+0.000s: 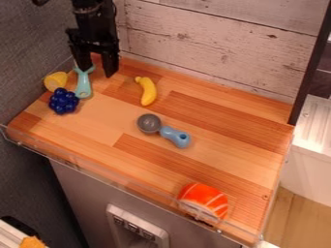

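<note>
Centre the black two-finger gripper (97, 71), its fingers wide apart, over the handle of the teal Y-shaped plastic peeler (83, 87) – just beside the dark-blue, round-berried grape cluster (63, 101) – before closing gently.

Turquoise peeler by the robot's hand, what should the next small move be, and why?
I'd probably ease the hand slightly toward the lemon before closing. Its fingers are apart, but the turquoise peeler's forked head looks lined up with the finger nearer the lemon, not centred in the gap. Closing now might miss it. I can't tell whether they touch.
</note>
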You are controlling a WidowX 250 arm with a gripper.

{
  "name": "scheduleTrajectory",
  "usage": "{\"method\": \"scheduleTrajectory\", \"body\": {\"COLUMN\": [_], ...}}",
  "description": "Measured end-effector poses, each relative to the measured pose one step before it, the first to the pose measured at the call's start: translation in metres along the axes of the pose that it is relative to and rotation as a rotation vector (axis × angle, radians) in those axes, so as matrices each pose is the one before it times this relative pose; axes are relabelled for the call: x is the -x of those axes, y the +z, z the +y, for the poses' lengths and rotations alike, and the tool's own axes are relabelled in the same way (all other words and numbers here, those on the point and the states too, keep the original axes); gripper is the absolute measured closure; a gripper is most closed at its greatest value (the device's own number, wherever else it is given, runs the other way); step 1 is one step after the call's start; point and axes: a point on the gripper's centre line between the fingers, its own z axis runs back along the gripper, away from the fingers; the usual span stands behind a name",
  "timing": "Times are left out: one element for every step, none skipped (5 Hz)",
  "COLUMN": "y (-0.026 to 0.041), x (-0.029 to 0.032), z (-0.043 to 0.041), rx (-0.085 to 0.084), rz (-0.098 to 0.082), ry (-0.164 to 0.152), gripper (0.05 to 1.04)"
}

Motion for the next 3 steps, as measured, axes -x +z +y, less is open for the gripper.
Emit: {"method": "scheduleTrajectory", "body": {"y": [-0.0147,-0.00561,-0.00183], "x": [0.0014,-0.00118,-0.00134], "z": [0.00121,0.00292,0.00259], "rx": [-0.008,-0.01,-0.0082], "rz": [0.0123,0.0109,0.0128], "ry": [0.0248,0.0477,0.0348], "gripper": [0.084,0.136,0.424]}}
